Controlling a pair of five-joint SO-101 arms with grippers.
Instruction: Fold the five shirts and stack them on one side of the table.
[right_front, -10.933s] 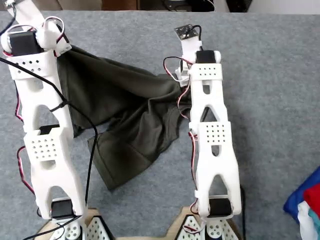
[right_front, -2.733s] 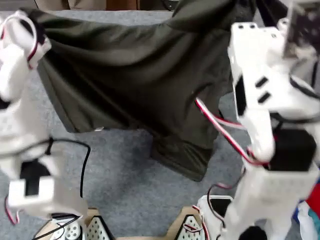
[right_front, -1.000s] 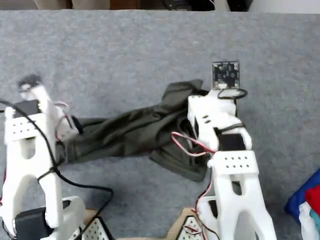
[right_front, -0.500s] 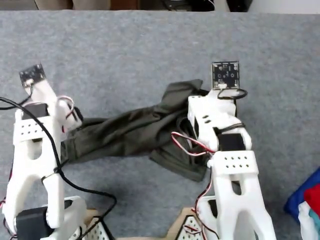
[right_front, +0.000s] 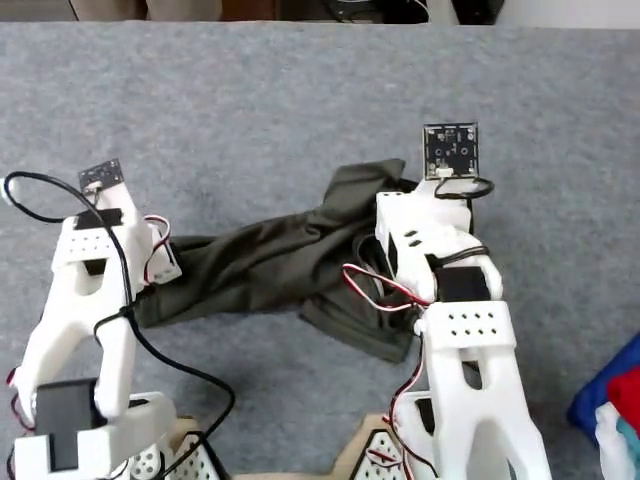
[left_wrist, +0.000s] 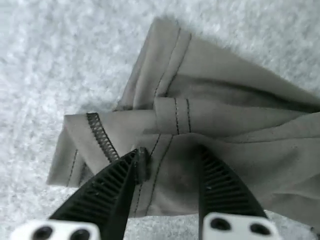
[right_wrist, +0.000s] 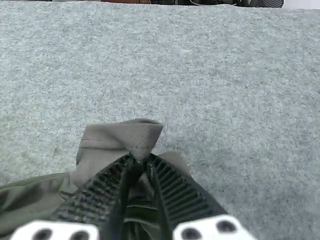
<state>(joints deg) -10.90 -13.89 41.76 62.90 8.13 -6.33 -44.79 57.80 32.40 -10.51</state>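
An olive shirt (right_front: 270, 265) lies bunched in a long crumpled band across the middle of the grey table. My left gripper (left_wrist: 171, 151) is open, and its dark fingers straddle the stitched hem at the shirt's left end (left_wrist: 175, 112). In the high view the left gripper (right_front: 165, 262) sits at that same end. My right gripper (right_wrist: 142, 164) is shut on a raised fold of the shirt (right_wrist: 135, 135) at its right end. Seen from above, the right arm (right_front: 440, 260) covers this end of the shirt.
A pile of coloured shirts (right_front: 612, 400) pokes in at the near right edge. The grey felt table (right_front: 250, 100) stretches bare beyond the shirt and to the far right. The left arm's cable (right_front: 150, 350) loops over the near table.
The shirt, held up spread between both grippers earlier, now lies bunched on the table. Over the last second the left arm's wrist swung right over the shirt's left end. The right arm stayed still.
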